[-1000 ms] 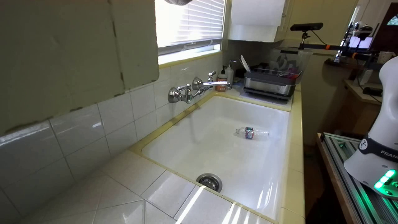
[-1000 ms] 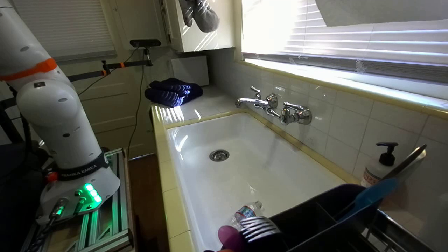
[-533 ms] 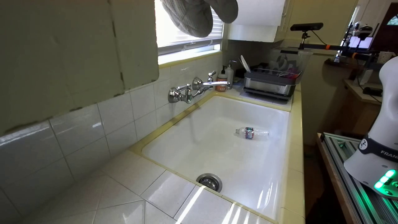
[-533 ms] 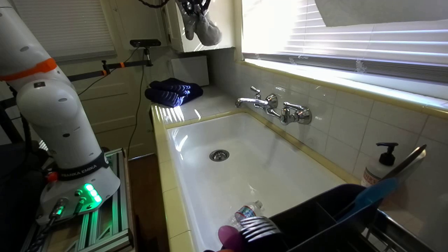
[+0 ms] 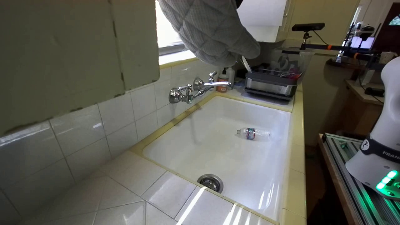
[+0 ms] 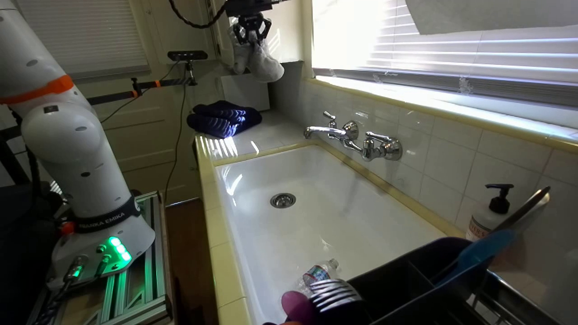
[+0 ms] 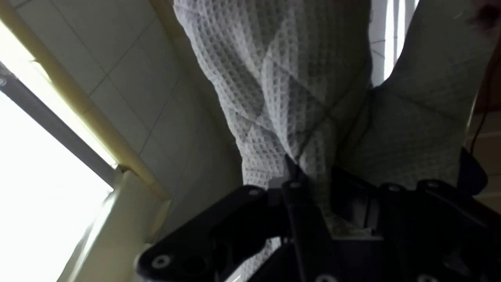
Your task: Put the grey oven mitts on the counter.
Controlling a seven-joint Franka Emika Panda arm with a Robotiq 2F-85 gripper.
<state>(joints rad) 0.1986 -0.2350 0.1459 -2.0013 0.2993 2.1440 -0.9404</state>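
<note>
From the drain, in an exterior view, logged the white robot arm at 9 o'clock, with green lights on its base. Noted a black camera far out at 11, mounted on a bar. Nearer in at 11, noted a dark blue cloth, piled on the tiled bench. Found the grey oven mitts high at 12, hanging in the air, apart from the bench. Cannot tell whether over bench or sink. Read the jaws as closed on the mitts from above, directed toward 6 o'clock. In the wrist view, saw the quilted mitts pinched between the jaws and spreading toward 12. In an exterior view, saw the mitts large at 12, with diamond stitching and a rounded end pointing down. Again from the drain, marked a clear plastic bottle at 5, lying in the sink. Marked a chrome faucet between 1 and 2, mounted on the tiled wall. Marked a black utensil holder at 4, with a blue utensil leaning inside. Farthest right, marked a pump bottle at 3, upright.
</note>
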